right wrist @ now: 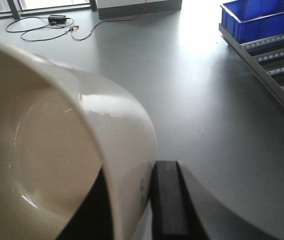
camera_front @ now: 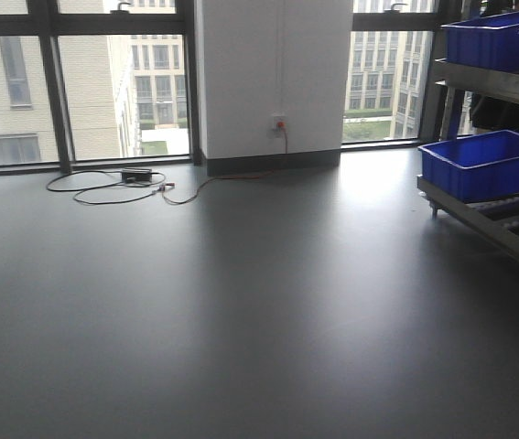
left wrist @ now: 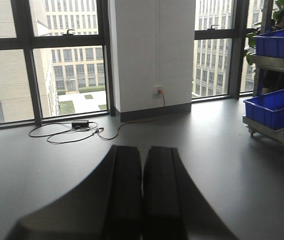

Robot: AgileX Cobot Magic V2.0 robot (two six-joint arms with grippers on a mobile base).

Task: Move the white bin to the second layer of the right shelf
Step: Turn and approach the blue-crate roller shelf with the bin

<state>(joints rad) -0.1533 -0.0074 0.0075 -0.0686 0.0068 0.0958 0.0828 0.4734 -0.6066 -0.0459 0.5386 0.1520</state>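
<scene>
The white bin (right wrist: 56, 150) fills the left half of the right wrist view, with its mouth turned toward the camera, so the smooth cream inside and the rounded base are visible. The right gripper (right wrist: 129, 210) grips the bin at its rim: one black finger (right wrist: 168, 200) lies against the glossy outer wall and the other one is a dark shape on the inner side, so the wall is clamped between them. The bin is not on the right shelf (right wrist: 262, 55). The shelf stands well apart from it at the right edge, across a wide area of grey floor (right wrist: 207, 110). The shelf's sloping tracks of small white rollers are bare near the front rail, and a blue crate (right wrist: 257, 17) sits at their far end. In the front view the same steel rack (camera_front: 488, 224) carries a blue crate on the low level and more blue crates (camera_front: 492, 41) on the level above (which level is the second one, I cannot tell from here). The left gripper (left wrist: 142, 195) has its two black fingers pressed together, with nothing between them, above the floor. Farther back, a black cable (camera_front: 117, 187) lies in loops on the floor near the windows, and a thin wire runs from it to a socket (camera_front: 279, 122) on the white pillar.
</scene>
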